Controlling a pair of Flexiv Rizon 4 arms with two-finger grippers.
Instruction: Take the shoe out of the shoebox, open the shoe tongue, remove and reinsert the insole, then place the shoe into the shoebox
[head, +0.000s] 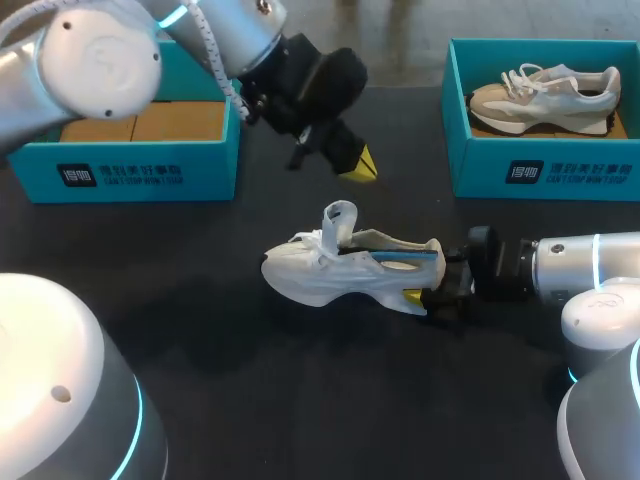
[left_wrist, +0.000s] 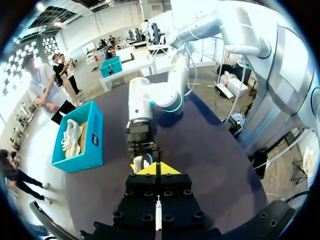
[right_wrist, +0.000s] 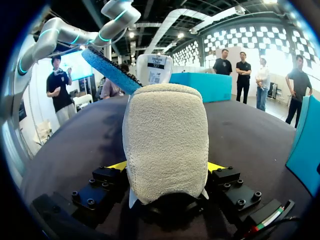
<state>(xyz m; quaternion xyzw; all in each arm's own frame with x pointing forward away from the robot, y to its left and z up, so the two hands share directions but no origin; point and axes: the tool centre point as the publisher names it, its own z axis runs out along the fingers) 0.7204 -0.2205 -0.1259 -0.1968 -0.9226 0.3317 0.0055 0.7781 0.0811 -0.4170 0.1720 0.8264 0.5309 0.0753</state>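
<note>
Already the shoe (head: 340, 268) lay outside the shoebox (head: 130, 165) at ten o'clock, tongue (head: 340, 218) up, insole (head: 408, 256) half out. My right gripper (head: 425, 297) clamped its heel, my left gripper (head: 358, 165) closed on nothing. Reinserting and boxing remained.

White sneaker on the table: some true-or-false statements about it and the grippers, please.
The white sneaker stands upright on the black table. True.
The right gripper is open, clear of the sneaker. False: it grips the heel from both sides.
The blue insole sticks partly out of the sneaker. True.
The left gripper holds the insole. False: it is shut on nothing, above the table.
The right-hand teal shoebox is empty. False: it holds a beige sneaker.
</note>
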